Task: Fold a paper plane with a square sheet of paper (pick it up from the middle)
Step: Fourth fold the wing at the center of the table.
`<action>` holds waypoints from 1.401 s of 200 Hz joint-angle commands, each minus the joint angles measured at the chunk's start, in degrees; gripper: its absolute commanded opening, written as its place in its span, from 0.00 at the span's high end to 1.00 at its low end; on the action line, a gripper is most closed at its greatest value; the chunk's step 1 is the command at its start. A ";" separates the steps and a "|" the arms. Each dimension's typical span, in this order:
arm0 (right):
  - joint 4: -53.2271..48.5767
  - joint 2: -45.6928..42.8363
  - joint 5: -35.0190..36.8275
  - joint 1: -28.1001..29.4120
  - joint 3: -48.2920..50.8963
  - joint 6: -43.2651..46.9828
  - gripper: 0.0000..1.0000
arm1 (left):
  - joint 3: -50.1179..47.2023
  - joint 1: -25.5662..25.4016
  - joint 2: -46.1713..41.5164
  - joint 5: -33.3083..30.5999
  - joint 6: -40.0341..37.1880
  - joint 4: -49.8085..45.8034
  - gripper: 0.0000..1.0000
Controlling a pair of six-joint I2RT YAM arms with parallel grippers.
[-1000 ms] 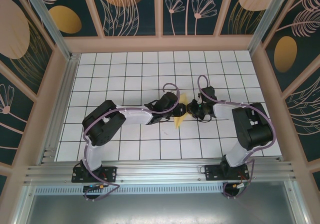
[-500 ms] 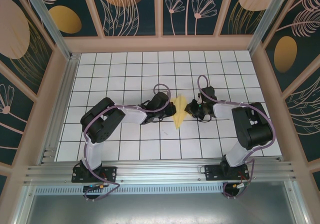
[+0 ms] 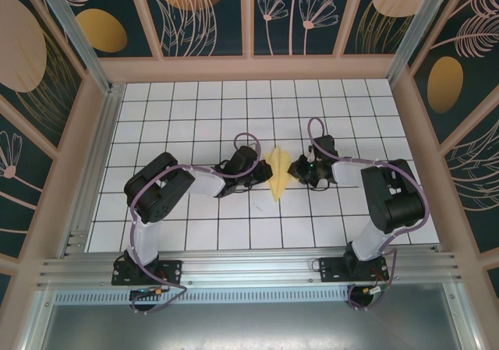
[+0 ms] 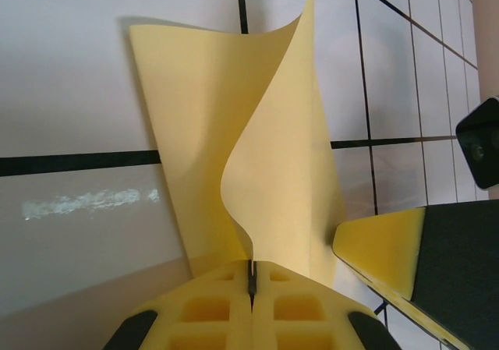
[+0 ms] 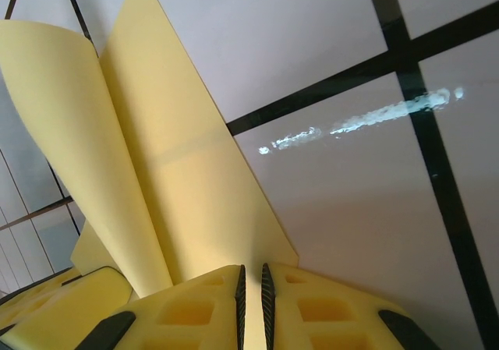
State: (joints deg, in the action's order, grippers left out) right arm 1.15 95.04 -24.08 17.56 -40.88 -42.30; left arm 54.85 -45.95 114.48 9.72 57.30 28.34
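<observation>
You have a tabletop (image 3: 195, 108) of white square tiles ruled by black grid lines, and a bright streak of glare (image 5: 374, 112) lies across one tile. A pale wooden frame (image 3: 257, 68) borders its far, left and right edges. Above the frame stand dark teal wall panels (image 3: 207, 15) painted with gold ovals and pink-lined leaves and flowers. An aluminium rail (image 3: 249, 268) runs along the tabletop's near edge, and another aluminium profile (image 3: 92, 171) follows its left edge. A grey metal sheet (image 3: 249, 327) lies on your side of the rail.
</observation>
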 commanded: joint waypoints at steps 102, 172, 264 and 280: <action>5.03 -4.83 -7.15 0.51 1.60 7.73 0.77 | 3.34 0.40 2.77 2.86 -2.12 1.17 1.00; 6.36 1.66 -10.13 1.95 0.41 9.74 0.79 | 2.68 0.62 3.34 3.47 -1.42 3.33 1.00; -1.44 7.26 -0.72 3.60 -1.68 13.68 0.74 | -1.30 1.53 3.16 3.95 0.46 7.44 1.00; -4.10 8.33 3.11 4.70 -2.79 14.14 0.74 | -1.50 1.49 3.20 3.72 0.36 7.14 1.00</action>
State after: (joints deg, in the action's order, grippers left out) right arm 1.98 98.32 -31.70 20.10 -42.72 -31.66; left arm 54.02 -44.69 116.99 13.50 57.32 34.30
